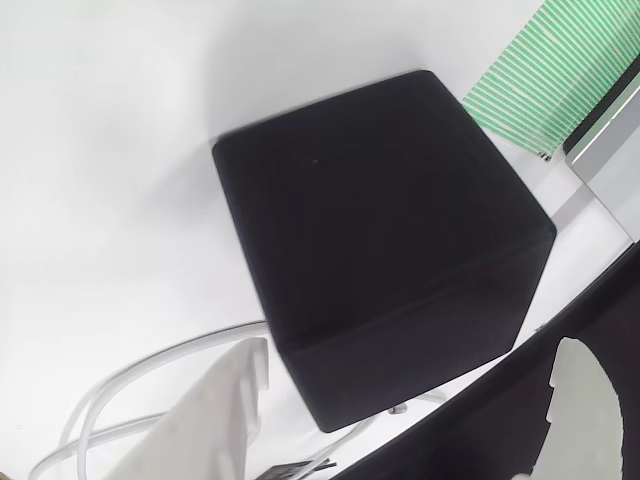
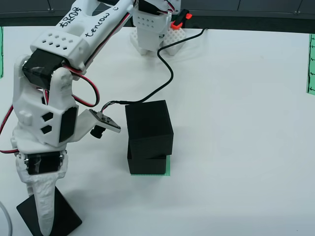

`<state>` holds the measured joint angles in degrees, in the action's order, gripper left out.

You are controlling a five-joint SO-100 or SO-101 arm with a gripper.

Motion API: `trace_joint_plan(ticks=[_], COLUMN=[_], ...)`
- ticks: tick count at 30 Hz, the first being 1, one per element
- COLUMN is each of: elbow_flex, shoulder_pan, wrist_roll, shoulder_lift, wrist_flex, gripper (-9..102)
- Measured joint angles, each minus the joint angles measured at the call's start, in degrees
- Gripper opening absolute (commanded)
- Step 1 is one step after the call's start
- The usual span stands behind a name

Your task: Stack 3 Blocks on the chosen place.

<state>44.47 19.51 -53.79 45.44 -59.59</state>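
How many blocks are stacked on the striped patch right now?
Two. In the view from above, the upper cube sits on the lower cube over the green striped patch; the third cube lies apart by the tool.

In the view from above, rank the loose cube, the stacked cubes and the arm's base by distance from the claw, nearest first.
1. Loose cube, directly under the claw, bottom left.
2. Stacked cubes on the green striped patch, to the claw's right.
3. Arm's base, at the top edge.

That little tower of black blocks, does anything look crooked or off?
Yes. In the view from above, the top block sits twisted on the bottom block, overhanging it. A third block lies apart under the gripper.
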Motion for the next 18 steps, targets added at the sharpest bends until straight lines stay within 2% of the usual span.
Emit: trace_joint_plan(ticks=[18], elbow_flex=[2.2], shoulder_pan=[-0.5], wrist_roll=[-1.7], shoulder_lift=[0.0], wrist_flex=[0.2], gripper=[34])
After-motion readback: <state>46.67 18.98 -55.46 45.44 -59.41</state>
